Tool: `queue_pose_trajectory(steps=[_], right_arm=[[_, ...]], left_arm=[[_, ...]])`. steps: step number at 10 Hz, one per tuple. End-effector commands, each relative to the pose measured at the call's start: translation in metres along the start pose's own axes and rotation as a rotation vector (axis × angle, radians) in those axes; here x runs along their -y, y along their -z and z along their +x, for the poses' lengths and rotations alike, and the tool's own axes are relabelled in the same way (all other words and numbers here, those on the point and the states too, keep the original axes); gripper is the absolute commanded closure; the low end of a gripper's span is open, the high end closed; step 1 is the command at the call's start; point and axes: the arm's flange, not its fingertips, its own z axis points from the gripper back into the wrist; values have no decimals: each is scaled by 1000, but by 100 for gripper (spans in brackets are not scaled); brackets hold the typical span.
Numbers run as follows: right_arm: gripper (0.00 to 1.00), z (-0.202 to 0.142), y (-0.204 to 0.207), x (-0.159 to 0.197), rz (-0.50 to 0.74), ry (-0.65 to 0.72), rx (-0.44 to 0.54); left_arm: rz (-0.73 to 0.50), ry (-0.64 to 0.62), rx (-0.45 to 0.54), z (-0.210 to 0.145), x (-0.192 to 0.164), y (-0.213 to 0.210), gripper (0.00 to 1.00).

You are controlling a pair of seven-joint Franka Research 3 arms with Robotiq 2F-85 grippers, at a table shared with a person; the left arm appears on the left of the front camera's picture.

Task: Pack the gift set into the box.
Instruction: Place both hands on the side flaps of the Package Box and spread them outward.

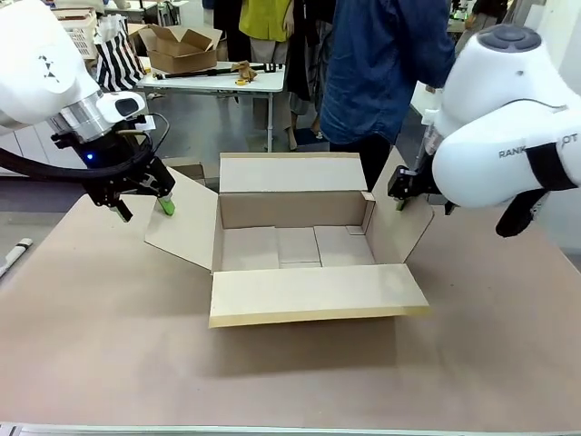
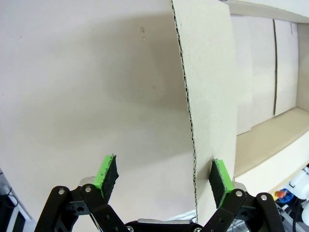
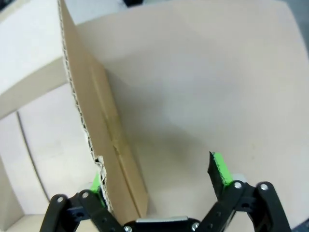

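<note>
The box (image 1: 300, 245) stands open in the middle of the table (image 1: 109, 354), four flaps spread, its inside bare; the front view shows the left gripper (image 1: 145, 202) at the left flap (image 1: 184, 227) and the right gripper (image 1: 408, 193) at the right flap (image 1: 404, 222); the wrist views show the fingers apart with each flap's edge between the green pads (image 2: 108, 175), not clamped; a person in a blue shirt (image 1: 381, 64) stands at the far side; "RANK" is readable on the right arm.
</note>
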Motion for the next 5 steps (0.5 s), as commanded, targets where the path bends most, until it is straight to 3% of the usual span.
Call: queue_pose_trajectory(steps=[1,3,4,5], right_arm=[[0,-6,13,29,80,-22,-58],[0,-4,10,44,93,-20,-96],[0,3,4,17,66,0,-29],[0,3,4,17,66,0,-29]], left_arm=[[21,-11,5,-1,1,-1,0],[21,-11,5,-1,1,-1,0],[21,-11,5,-1,1,-1,0],[21,-11,5,-1,1,-1,0]])
